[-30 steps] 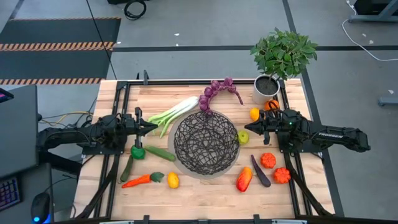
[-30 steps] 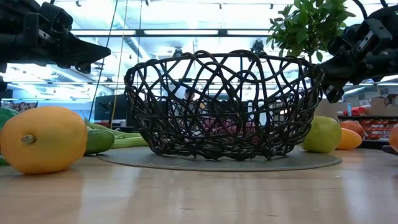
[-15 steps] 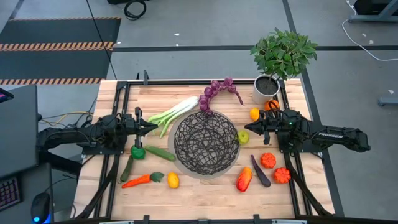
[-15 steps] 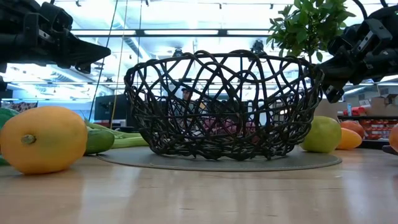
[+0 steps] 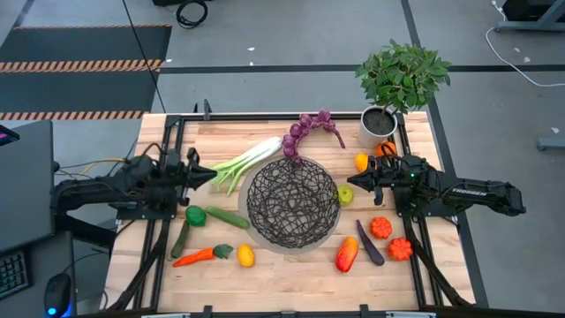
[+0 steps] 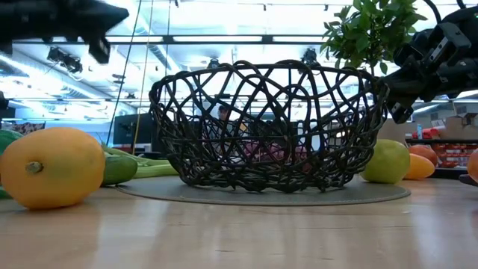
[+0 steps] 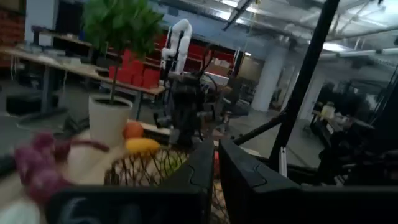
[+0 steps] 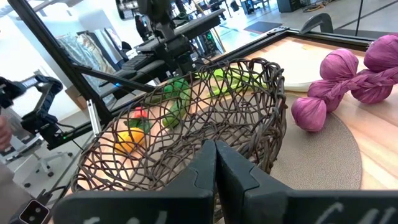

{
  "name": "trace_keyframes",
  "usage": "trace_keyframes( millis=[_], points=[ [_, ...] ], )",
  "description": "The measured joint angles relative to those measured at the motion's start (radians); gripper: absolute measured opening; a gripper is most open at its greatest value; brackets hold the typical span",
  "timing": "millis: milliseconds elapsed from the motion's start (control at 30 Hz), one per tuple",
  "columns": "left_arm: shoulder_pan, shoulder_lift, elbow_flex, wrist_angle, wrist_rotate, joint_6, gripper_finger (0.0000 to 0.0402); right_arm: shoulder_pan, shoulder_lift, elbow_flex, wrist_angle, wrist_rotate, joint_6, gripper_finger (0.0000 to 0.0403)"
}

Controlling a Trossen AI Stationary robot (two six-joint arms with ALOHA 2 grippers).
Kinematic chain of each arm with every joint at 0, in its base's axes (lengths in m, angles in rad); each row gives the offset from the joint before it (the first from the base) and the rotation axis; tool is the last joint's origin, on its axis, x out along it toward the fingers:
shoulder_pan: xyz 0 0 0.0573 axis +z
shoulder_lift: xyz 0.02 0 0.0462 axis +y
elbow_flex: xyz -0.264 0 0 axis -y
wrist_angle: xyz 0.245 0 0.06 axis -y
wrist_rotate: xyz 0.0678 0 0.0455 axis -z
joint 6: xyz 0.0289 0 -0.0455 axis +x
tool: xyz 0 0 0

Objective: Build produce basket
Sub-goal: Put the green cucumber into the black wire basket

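Observation:
The dark woven-wire basket stands empty on its pale round base at the table's middle. Produce lies around it. The purple onions and the leek lie on its far side. The green pepper, cucumber, carrot and lemon lie to its left. The peppers and the aubergine lie to its right. My left gripper is shut and empty, raised above the table to the left of the basket, near the leek. My right gripper is shut and empty at the basket's right rim.
A white pot with a leafy plant stands at the far right corner. A small green fruit and an orange-yellow one lie by my right gripper. Dark frame rails run along the left and right edges.
My left gripper has gone up and drawn back a little toward the table's left edge, staying shut. The green pepper beneath it now shows more fully. My right arm has kept still.

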Motion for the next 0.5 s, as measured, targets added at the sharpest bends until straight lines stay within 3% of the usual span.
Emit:
trace_keyframes(
  millis=[233, 400, 500],
  points=[
    [0.001, 0.286, 0.276, -0.279, -0.005, -0.074, 0.0035, 0.000, 0.000, 0.000, 0.016, 0.000, 0.000, 0.0011],
    [0.001, 0.514, 0.469, -0.308, -0.003, -0.137, 0.0033, 0.000, 0.000, 0.000, 0.021, 0.004, -0.001, 0.0011],
    [0.004, 0.631, 0.603, -0.294, -0.006, -0.199, 0.0028, -0.008, 0.000, 0.000, 0.068, 0.072, -0.002, 0.0011]
  ],
)
